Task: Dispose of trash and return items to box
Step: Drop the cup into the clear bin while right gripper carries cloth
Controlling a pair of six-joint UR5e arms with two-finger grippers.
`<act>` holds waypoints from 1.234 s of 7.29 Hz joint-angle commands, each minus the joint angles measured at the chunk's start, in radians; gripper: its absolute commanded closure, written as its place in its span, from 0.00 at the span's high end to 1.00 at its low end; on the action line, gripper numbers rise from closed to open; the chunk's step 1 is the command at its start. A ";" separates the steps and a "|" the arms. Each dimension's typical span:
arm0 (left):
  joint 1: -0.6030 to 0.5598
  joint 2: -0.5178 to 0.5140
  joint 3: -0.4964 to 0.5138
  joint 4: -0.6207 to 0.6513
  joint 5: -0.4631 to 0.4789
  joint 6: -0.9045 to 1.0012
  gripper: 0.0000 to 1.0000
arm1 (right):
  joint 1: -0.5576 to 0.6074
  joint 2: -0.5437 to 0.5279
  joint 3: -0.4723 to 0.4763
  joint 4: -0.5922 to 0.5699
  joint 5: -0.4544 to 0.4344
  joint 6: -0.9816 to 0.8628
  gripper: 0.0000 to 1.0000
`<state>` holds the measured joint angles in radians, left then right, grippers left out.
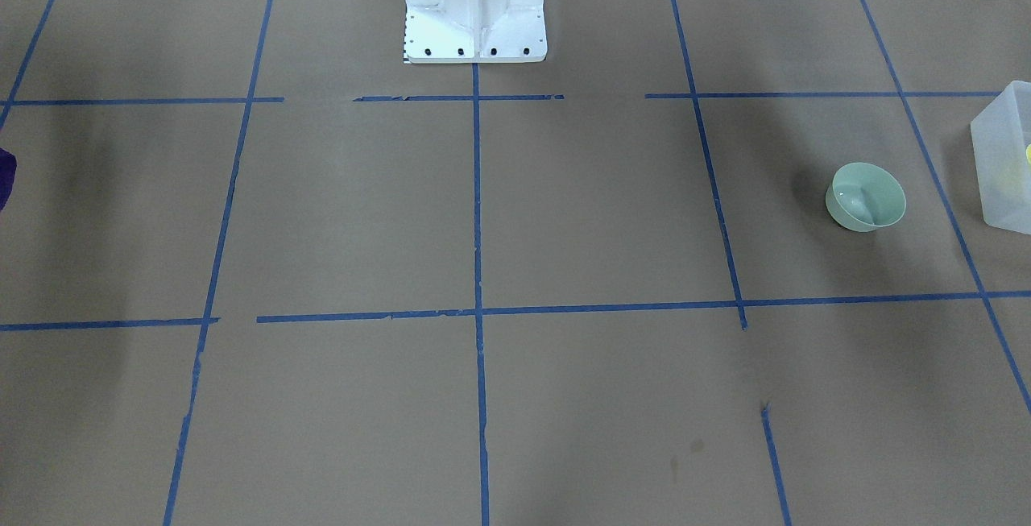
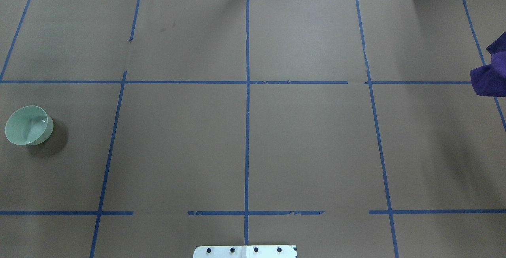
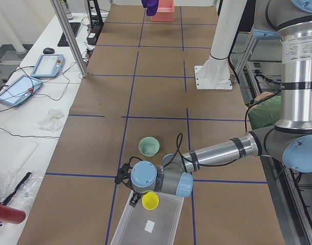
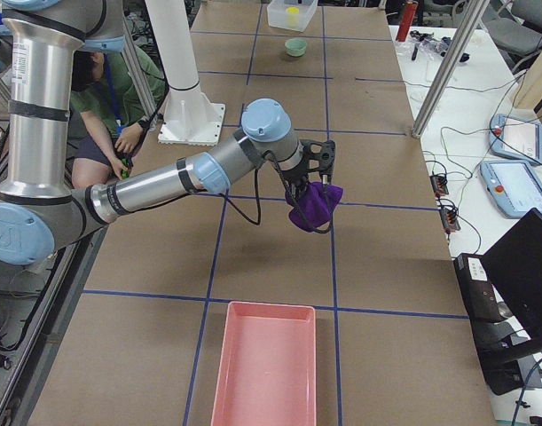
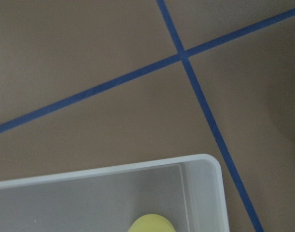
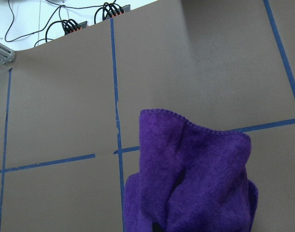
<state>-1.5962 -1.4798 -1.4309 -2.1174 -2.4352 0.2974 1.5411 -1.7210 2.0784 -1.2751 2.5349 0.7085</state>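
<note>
The left gripper (image 3: 137, 196) hovers at the rim of the box (image 3: 126, 220). The yellow cup (image 3: 150, 200) sits right at its tip, in the box's open mouth, and the open fingers do not clamp the cup. Past the box's rounded corner lies bare brown paper (image 5: 89, 48) crossed by blue tape (image 5: 205, 111). Farther out the mint bowl (image 3: 148, 146) stands upright, apart from the box. The left arm reaches low and nearly level. Far off, the right gripper (image 4: 316, 182) hangs raised, with the purple cloth (image 4: 313, 206) bunched beneath it hiding its fingers.
</note>
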 commanded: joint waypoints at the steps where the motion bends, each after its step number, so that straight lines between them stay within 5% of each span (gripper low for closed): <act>1: 0.002 -0.007 -0.191 0.040 0.034 -0.156 1.00 | 0.008 -0.006 -0.004 -0.010 -0.013 -0.039 0.00; 2: 0.022 -0.010 -0.276 0.068 0.077 -0.278 1.00 | 0.040 -0.009 -0.006 -0.077 -0.036 -0.158 0.00; 5: 0.203 0.027 -0.281 -0.037 0.123 -0.491 1.00 | 0.186 0.030 -0.058 -0.406 -0.281 -0.794 0.00; 7: 0.325 0.102 -0.209 -0.328 0.186 -0.728 1.00 | 0.281 0.037 -0.203 -0.403 -0.309 -1.019 0.00; 9: 0.436 0.107 -0.145 -0.380 0.272 -0.796 0.98 | 0.298 0.038 -0.276 -0.394 -0.381 -1.067 0.00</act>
<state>-1.2288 -1.3793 -1.6186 -2.4531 -2.2079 -0.4484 1.8250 -1.6840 1.8569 -1.6737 2.2028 -0.3166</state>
